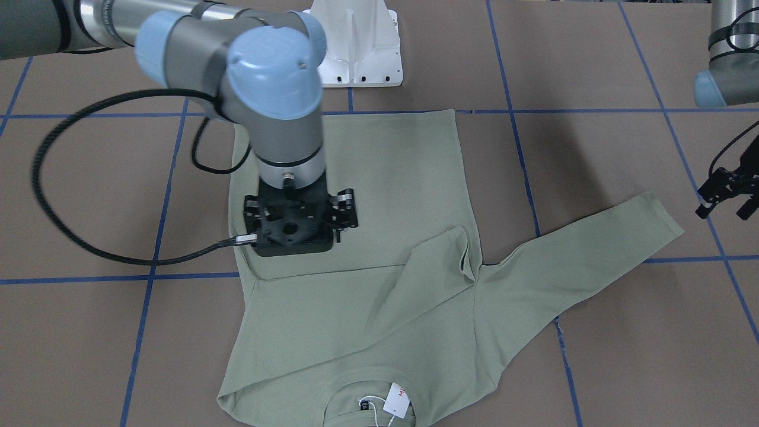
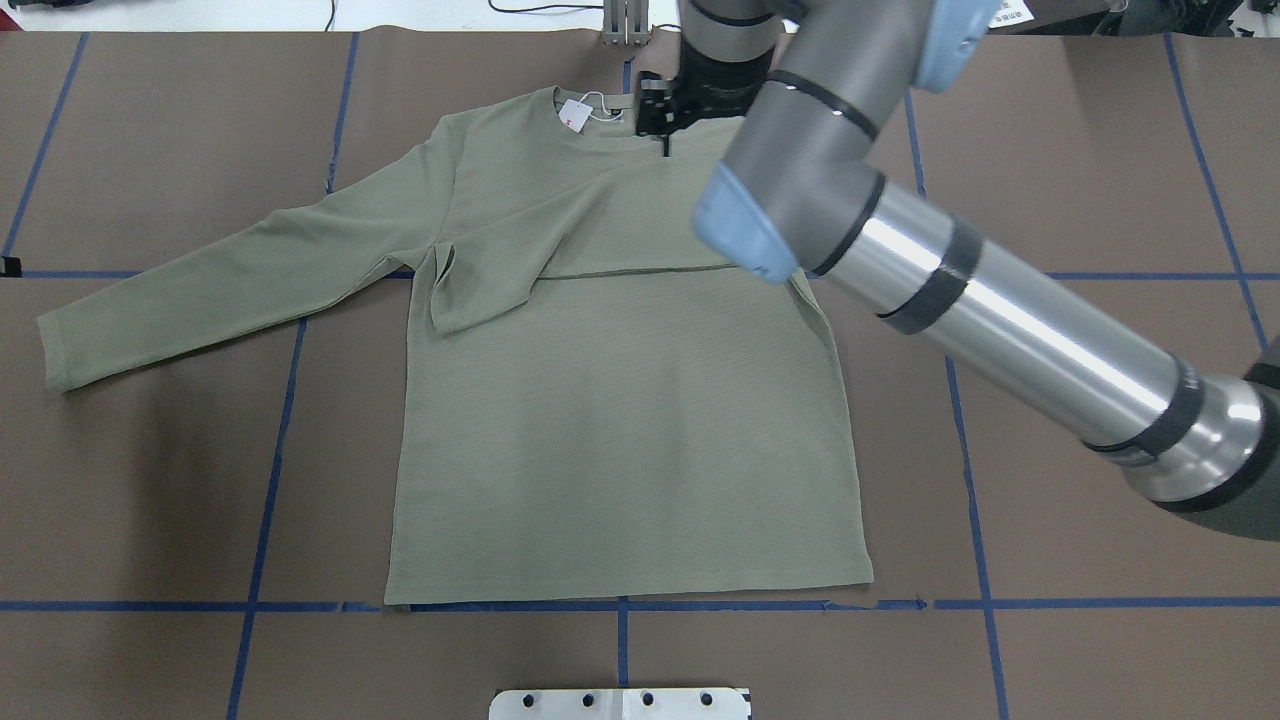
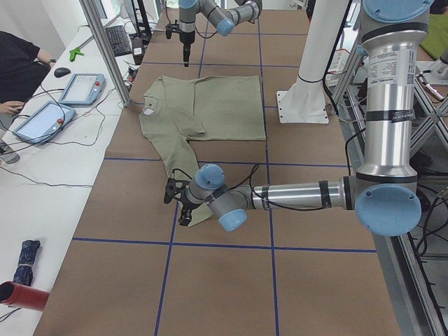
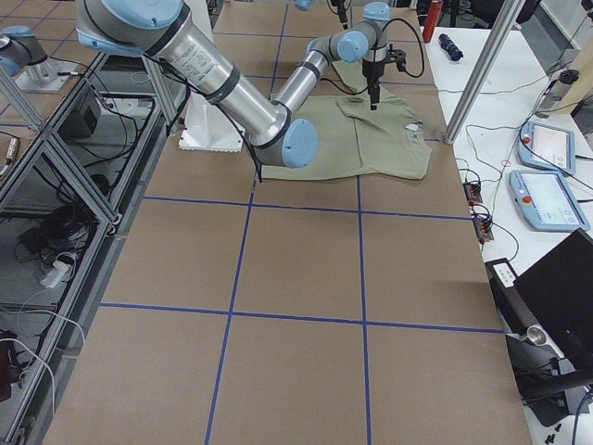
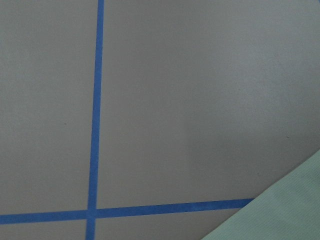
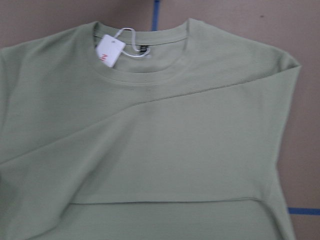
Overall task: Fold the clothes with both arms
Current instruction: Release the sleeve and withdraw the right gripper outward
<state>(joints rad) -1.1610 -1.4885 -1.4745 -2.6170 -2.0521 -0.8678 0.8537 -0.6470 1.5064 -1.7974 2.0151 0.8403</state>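
The pale sage-green shirt [image 1: 367, 308] lies flat on the brown table, its collar and white hang tag [image 1: 396, 402] towards the operators' side. The sleeve [image 2: 500, 290] on my right side is folded across the chest. The other sleeve [image 2: 200, 290] lies stretched out to my left. My right gripper [image 1: 295, 222] points straight down above the shirt's body. Its finger linkages are spread wide and it holds nothing. My left gripper [image 1: 726, 207] hangs open and empty just off the stretched sleeve's cuff. A corner of that cuff shows in the left wrist view [image 5: 285, 210].
The white pedestal base [image 1: 359, 44] stands just behind the shirt's hem. The right arm's black cable [image 1: 65, 225] loops over the table beside the shirt. Blue tape lines [image 2: 270, 470] grid the table. Tablets [image 3: 80, 87] and an aluminium post [image 3: 105, 49] stand along the operators' edge.
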